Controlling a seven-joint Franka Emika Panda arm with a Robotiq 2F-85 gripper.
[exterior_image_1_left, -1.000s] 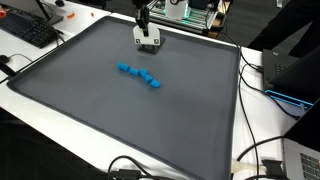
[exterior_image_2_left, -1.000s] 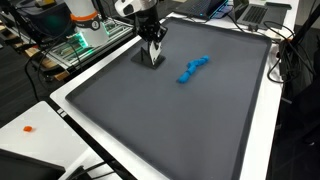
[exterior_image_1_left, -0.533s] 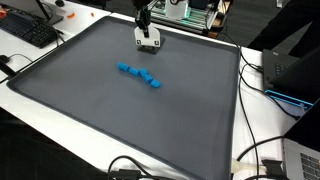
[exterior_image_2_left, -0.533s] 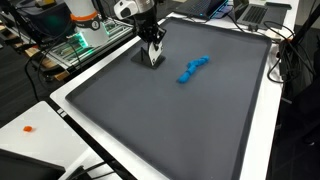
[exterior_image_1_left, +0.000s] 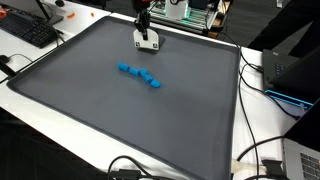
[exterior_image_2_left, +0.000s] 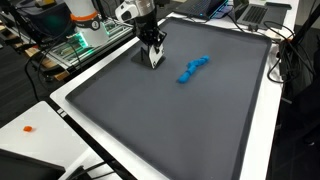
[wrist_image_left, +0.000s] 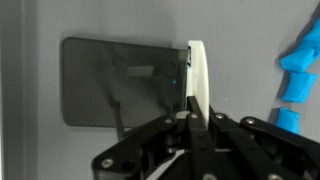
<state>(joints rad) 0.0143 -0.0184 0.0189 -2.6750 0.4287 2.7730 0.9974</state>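
My gripper (exterior_image_1_left: 146, 30) hangs over the far part of a dark grey mat (exterior_image_1_left: 120, 120) and is shut on a thin white flat piece (exterior_image_1_left: 148, 42). It holds the piece upright, with the lower edge at or just above the mat. The gripper (exterior_image_2_left: 152, 46) and the white piece (exterior_image_2_left: 156, 60) show in both exterior views. In the wrist view the white piece (wrist_image_left: 196, 80) stands edge-on between the fingers (wrist_image_left: 192, 118), with a black plate on the mat to the left. A string of blue blocks (exterior_image_1_left: 140, 75) lies on the mat apart from the gripper. It also shows in an exterior view (exterior_image_2_left: 193, 68) and at the wrist view's right edge (wrist_image_left: 298, 85).
The mat lies on a white table (exterior_image_1_left: 60, 112). A black keyboard (exterior_image_1_left: 27, 30) sits at one corner. Cables (exterior_image_1_left: 255, 150) trail along the table edge beside a laptop (exterior_image_1_left: 300, 160). Lit electronics (exterior_image_2_left: 75, 45) stand behind the arm.
The gripper with the white piece has shifted very slightly over the mat. The blue blocks have not moved.
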